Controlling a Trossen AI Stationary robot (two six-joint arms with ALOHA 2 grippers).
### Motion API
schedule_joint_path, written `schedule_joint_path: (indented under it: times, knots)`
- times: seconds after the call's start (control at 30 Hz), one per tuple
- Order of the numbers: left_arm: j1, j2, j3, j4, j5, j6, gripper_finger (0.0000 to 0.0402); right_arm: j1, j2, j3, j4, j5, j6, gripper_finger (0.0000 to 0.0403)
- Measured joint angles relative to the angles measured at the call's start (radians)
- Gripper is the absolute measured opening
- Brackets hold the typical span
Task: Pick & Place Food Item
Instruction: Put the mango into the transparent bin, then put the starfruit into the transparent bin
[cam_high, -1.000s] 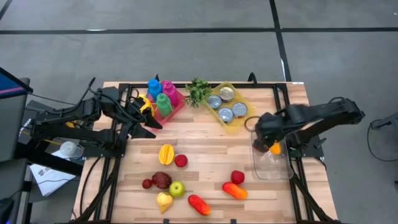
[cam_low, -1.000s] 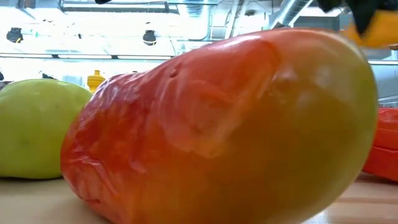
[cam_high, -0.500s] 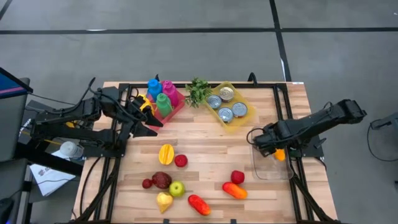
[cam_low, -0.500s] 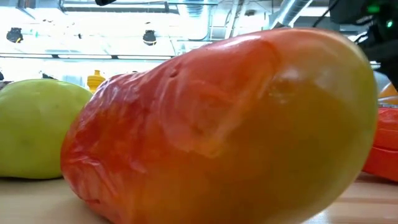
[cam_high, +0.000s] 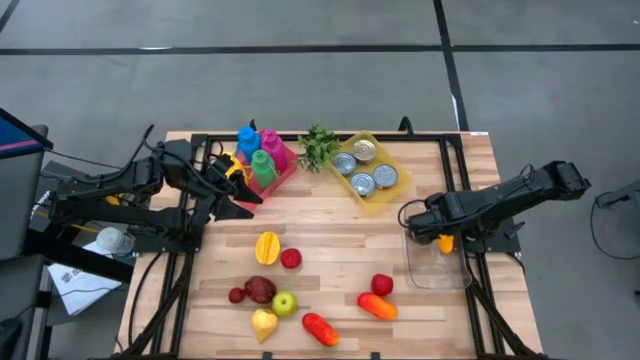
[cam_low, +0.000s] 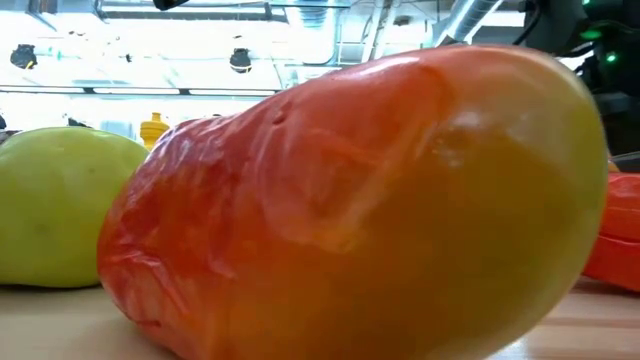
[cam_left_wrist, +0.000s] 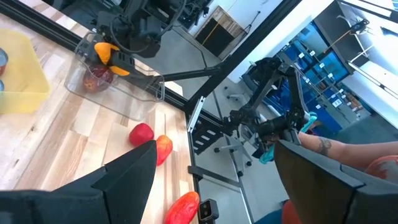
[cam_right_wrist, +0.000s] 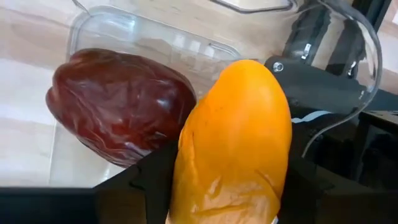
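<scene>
Over the counter's (cam_high: 330, 215) right edge, our right hand (cam_high: 437, 238) pinches an orange fruit (cam_right_wrist: 239, 149) between its fingers (cam_right_wrist: 149, 177), holding it inside the clear container (cam_high: 437, 268), just beside a dark red pepper (cam_right_wrist: 118, 102) already lying there. Our left hand (cam_high: 243, 195) waits near the pink bottle tray (cam_high: 283, 170), its fingers spread apart, holding nothing.

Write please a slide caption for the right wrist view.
Right tool holds an orange fruit over the clear container, beside a dark red pepper.
</scene>
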Motion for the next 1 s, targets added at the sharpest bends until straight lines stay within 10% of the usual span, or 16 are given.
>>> schedule_joint_path:
  times: [0.37,0.53,0.73,1.0]
  knots:
    - [0.0,0.0,0.0,-0.008,0.0,0.005,0.0312,0.0,0.0,0.0,0.009,-0.039,-0.007,0.0286]
    - [-0.018,0.0,0.0,-0.252,-0.029,0.049,0.0312,0.0,0.0,0.026,0.041,-0.08,-0.061,0.0296]
    - [-0.085,0.033,0.0,-0.592,-0.273,-0.002,0.0312,0.0,0.0,0.079,0.055,-0.075,-0.062,0.0296]
    - [-0.208,0.218,-0.014,-0.646,-0.595,-0.273,0.0312,0.0,0.0,0.087,0.099,-0.071,-0.063,0.0297]
